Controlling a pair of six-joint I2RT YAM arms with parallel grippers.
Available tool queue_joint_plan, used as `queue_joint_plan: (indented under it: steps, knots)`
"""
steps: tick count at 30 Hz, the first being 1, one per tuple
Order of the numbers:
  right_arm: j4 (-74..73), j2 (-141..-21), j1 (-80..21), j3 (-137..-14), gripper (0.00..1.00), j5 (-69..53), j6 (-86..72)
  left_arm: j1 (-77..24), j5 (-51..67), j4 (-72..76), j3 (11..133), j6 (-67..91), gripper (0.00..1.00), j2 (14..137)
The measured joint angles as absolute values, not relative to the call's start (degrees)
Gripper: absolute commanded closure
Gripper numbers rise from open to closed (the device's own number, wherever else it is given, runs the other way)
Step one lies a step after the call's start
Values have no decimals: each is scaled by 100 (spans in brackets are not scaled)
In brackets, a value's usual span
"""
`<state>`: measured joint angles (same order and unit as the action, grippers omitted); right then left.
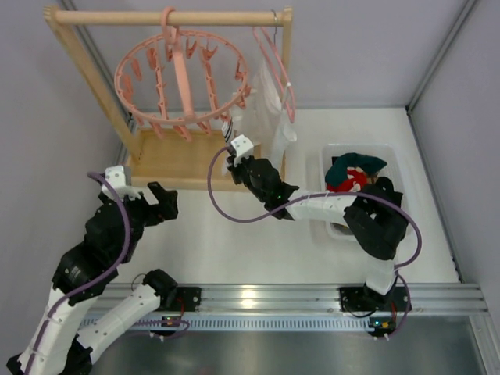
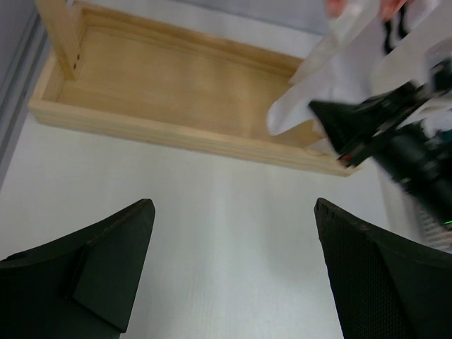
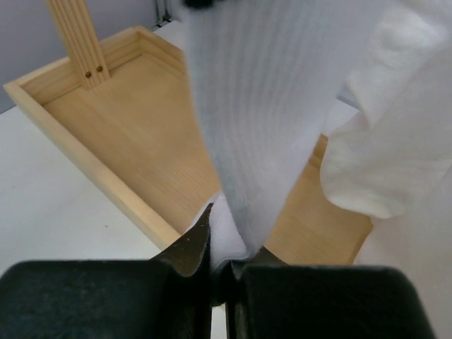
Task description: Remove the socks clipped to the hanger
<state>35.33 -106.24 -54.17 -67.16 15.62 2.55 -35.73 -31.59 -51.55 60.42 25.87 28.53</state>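
The round pink hanger (image 1: 183,78) hangs by its hook from the wooden rack's top bar, its clip pegs dangling. A white sock (image 1: 237,129) hangs from its right rim; it also shows in the right wrist view (image 3: 275,106) and the left wrist view (image 2: 318,85). My right gripper (image 1: 237,158) is shut on the lower end of this sock (image 3: 226,233), above the rack's base tray. My left gripper (image 1: 166,200) is open and empty over the white table (image 2: 233,212), just in front of the tray. A dark teal sock (image 1: 355,164) and a red sock (image 1: 344,181) lie in the bin.
The wooden rack's base tray (image 1: 180,160) stands under the hanger, with its post (image 1: 94,78) at the left. A plain thin pink clothes hanger (image 1: 280,70) holds a white garment (image 1: 281,125) right of the sock. A white bin (image 1: 391,156) stands at the right.
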Motion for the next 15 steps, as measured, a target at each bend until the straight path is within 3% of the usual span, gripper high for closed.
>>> queue_joint_plan:
  steps: [8,15]
  knots:
    - [3607,-10621,-6525,-6726,100,2873,346,-3573,-2342,-5151,8785,2679,2,4519]
    - [3468,-10691,-7269,-6982,100,3380,384,-3573,-2139,-5341,10084,2602,2,6010]
